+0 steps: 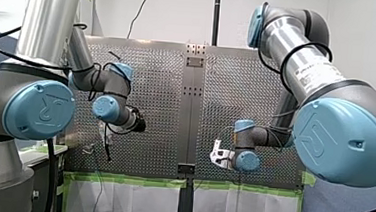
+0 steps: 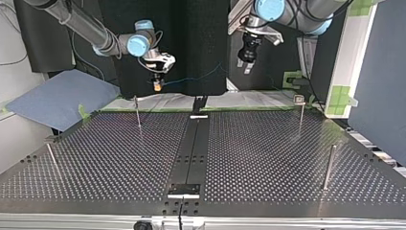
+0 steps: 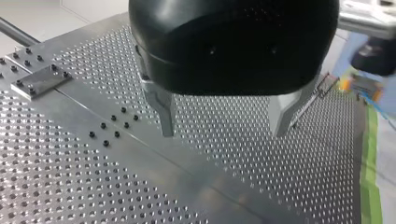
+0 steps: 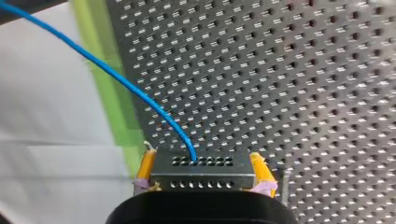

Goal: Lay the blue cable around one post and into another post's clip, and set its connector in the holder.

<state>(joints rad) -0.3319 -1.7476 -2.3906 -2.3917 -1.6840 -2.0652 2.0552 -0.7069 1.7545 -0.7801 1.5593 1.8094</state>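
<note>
Arms enter the front view from its two sides, elbows bent and wrists low over the desk (image 2: 268,143). The left claw (image 3: 224,125) hangs above the perforated plate, black-bodied, its two metal fingers (image 3: 163,112) spread wide with nothing between them. The right claw (image 4: 201,163) is clamped on the connector (image 4: 201,176), a small metal block with rows of holes, squeezed between yellow pads (image 4: 146,167). The blue cable (image 4: 116,79) leaves the block's upper face and arcs away past the desk's edge and a strip of green tape (image 4: 105,93). In the top view this claw sits in the air above the desk's far edge, left of centre. The cable trails from it toward that view's right, apart from every post.

The desk is a metal plate full of small holes, split by a plain central rail (image 2: 194,143) with bolted plates. Four thin posts (image 2: 328,167) stand upright near its corners, and the far one at the top view's right carries a small clip (image 2: 299,99). Behind the desk hangs a black curtain (image 2: 191,43). A blue-grey board (image 2: 57,98) lies at the top view's left, and the walls are white.

A white label (image 1: 319,70) wraps my right arm's upper tube, its print too small to read. The blue joint caps (image 1: 39,109) bear a raised emblem that I cannot make out.
</note>
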